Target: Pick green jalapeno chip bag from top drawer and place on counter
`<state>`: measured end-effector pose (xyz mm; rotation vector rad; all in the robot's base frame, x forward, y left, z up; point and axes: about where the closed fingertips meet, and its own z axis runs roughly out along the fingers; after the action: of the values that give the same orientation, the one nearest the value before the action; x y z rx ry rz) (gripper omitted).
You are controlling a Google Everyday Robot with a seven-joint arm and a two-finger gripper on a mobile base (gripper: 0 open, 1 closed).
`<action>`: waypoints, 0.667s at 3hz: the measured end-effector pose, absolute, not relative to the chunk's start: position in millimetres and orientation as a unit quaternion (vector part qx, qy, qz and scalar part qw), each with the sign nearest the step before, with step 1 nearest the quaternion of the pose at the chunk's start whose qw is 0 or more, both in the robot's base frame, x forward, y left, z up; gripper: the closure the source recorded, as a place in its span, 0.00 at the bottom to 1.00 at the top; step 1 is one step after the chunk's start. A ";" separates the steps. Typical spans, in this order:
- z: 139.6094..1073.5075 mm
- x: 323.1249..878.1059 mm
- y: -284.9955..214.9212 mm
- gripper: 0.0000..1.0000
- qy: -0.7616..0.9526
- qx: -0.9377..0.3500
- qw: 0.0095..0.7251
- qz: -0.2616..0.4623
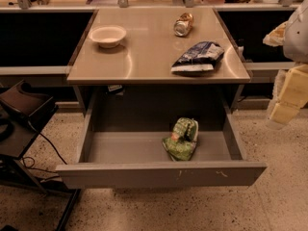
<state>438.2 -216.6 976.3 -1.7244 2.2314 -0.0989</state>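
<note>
The green jalapeno chip bag (182, 138) lies crumpled on the floor of the top drawer (159, 173), right of its middle and near the front panel. The drawer is pulled fully out beneath the counter (144, 57). My gripper (285, 105) shows as pale cream parts at the right edge of the view, level with the counter's front right corner. It is to the right of the drawer and well apart from the bag. It holds nothing that I can see.
On the counter stand a white bowl (108, 35) at the back left, a tipped can (183, 24) at the back right and a blue-and-white chip bag (197, 57) at the front right. A dark stand (21, 109) with cables is at the left.
</note>
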 end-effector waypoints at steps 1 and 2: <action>976.3 438.2 -216.6 0.00 0.781 -0.603 0.159 -0.035; 960.5 447.5 -215.5 0.00 0.773 -0.609 0.173 -0.026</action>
<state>447.5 -215.5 960.5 -1.7279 2.1937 -0.0748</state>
